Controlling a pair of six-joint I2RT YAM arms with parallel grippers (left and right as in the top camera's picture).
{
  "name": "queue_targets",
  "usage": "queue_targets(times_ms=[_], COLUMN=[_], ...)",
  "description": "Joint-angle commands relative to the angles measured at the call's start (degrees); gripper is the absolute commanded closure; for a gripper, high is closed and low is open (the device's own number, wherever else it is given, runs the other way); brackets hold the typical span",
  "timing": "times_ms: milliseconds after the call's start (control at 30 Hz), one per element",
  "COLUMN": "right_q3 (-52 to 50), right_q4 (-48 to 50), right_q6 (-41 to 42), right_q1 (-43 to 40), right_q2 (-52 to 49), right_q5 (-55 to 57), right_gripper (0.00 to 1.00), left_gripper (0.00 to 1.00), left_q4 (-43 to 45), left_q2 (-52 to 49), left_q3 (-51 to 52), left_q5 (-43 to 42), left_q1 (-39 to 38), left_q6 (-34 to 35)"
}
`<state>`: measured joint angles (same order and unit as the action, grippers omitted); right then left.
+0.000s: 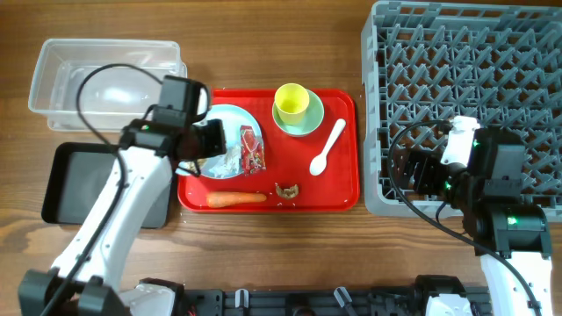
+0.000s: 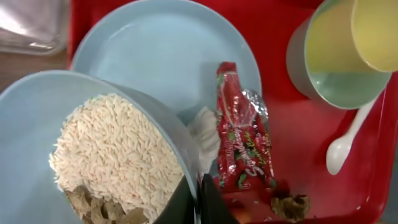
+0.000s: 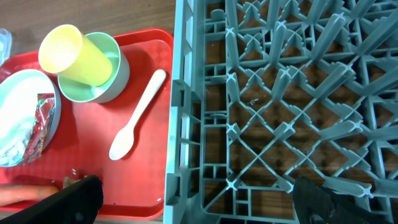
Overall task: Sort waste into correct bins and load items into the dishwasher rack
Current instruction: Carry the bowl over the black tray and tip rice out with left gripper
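My left gripper (image 2: 197,200) (image 1: 200,142) is shut on the rim of the light blue bowl (image 2: 37,112), which holds white rice (image 2: 112,152) and brownish scraps (image 2: 93,205). Beside the bowl lies the light blue plate (image 2: 168,56) (image 1: 230,118), with the red snack wrapper (image 2: 239,137) (image 1: 252,147) and the crumpled tissue (image 2: 202,132) on it. The carrot (image 1: 235,198) and a brown scrap (image 1: 286,189) lie on the red tray (image 1: 338,189). The yellow-green cup (image 1: 291,100) stands in the pale green bowl (image 1: 309,123), with the white spoon (image 1: 327,147) next to it. My right gripper (image 3: 199,199) (image 1: 413,171) is open and empty over the grey rack's (image 1: 474,79) near-left corner.
The clear tub (image 1: 53,79) stands at the far left, with the black tray (image 1: 79,184) in front of it, both left of the red tray. The left arm crosses over the black tray. The rack's wall stands right next to the red tray's right edge.
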<state>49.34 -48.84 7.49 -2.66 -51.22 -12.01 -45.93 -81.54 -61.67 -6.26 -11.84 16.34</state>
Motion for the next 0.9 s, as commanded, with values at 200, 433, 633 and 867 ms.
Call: queue_targets(times_ms=[200,433,633,867], right_q3=[1.3,1.3,1.3,1.3], right_q4=[0.0,-0.2,-0.2,-0.5], right_q6=[0.1,0.2,0.2,0.1], right_q1=[0.2,0.2,0.2,0.2], right_q2=[0.0,0.0,0.0,0.0], right_q5=[-1.0,-1.0,-1.0,-1.0], right_gripper=[0.0,0.0,0.0,0.0], left_gripper=[0.96,0.96,0.96,0.96], left_q4=[-4.5,-3.7,-0.7,-0.6], left_q2=[3.5,1.2,-4.4,-13.0], left_q3=[0.9,3.3,6.3,6.4], left_q5=[-15.3,-33.6,-49.5,-65.8], left_q1=[20.8,36.3,47.5,55.6], left_q6=[-1.1,-12.2,-14.7,-14.7])
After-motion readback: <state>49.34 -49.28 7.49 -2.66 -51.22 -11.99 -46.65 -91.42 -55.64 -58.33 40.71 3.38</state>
